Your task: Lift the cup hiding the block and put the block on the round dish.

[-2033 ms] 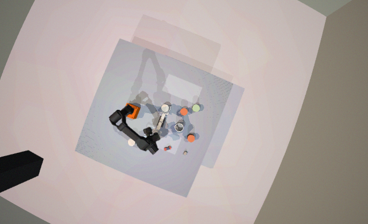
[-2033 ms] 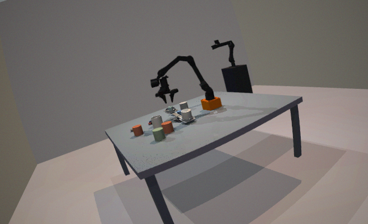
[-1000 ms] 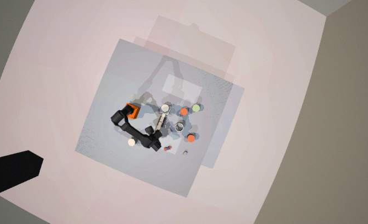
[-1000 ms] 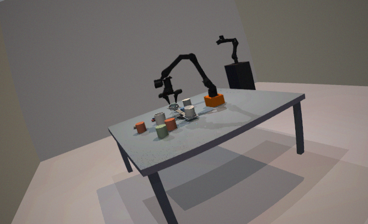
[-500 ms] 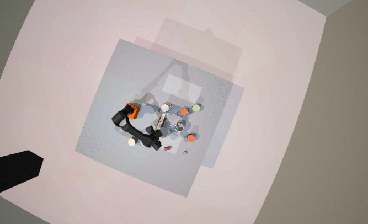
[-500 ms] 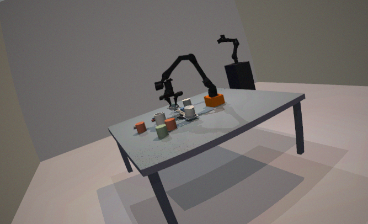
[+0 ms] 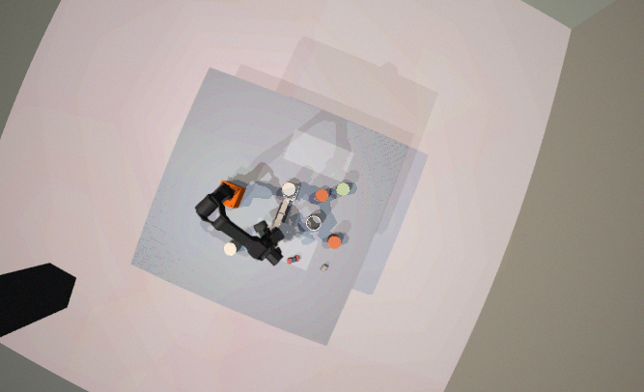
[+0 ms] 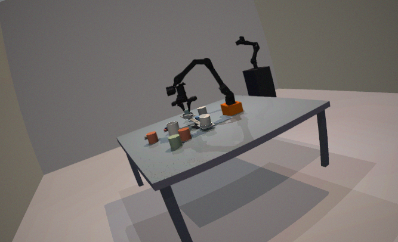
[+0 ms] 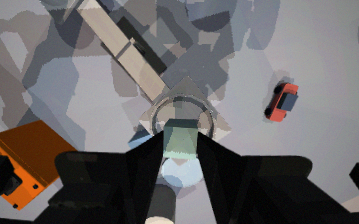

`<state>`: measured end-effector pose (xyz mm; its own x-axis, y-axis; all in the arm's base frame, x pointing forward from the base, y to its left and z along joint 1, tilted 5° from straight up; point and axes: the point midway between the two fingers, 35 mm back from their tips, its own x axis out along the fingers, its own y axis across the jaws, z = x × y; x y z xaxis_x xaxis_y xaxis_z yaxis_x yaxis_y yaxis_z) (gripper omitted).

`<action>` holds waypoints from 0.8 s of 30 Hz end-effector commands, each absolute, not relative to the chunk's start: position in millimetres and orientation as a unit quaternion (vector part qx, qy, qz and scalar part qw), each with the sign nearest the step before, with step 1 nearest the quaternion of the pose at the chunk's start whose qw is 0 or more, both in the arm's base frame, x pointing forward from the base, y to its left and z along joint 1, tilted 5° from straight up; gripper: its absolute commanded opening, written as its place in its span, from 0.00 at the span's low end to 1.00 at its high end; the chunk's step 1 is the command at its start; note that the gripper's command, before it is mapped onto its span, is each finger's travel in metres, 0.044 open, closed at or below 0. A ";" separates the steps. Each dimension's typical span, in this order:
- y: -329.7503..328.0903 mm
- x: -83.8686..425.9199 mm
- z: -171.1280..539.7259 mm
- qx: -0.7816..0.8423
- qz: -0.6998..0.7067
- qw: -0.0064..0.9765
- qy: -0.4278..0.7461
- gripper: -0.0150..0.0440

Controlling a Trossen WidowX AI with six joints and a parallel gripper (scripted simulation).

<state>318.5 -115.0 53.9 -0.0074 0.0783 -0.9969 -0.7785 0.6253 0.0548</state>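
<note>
My gripper is shut on a pale green block. The block is over the ringed pan at one end of the balance beam; its exact height is unclear. No cup covers this end. A white cup stands on the other end. A pale blue disc, seemingly the round dish, lies beyond the block in the wrist view, partly hidden by the fingers; the arm hides it in the top view. No cup appears above it.
A cream-topped cylinder stands near the dish. A red toy car lies beside the pan. An open grey cup, orange cylinders and a green cylinder stand farther off.
</note>
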 end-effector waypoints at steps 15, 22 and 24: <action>-123.2 316.6 126.3 -0.284 0.327 0.652 0.622 0.25; -156.6 303.6 99.6 -0.286 0.326 0.652 0.623 0.25; -165.8 298.8 92.0 -0.286 0.325 0.651 0.623 0.25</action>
<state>306.1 -152.5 105.5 0.0206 0.0669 -0.9975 -0.7791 0.6263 0.0259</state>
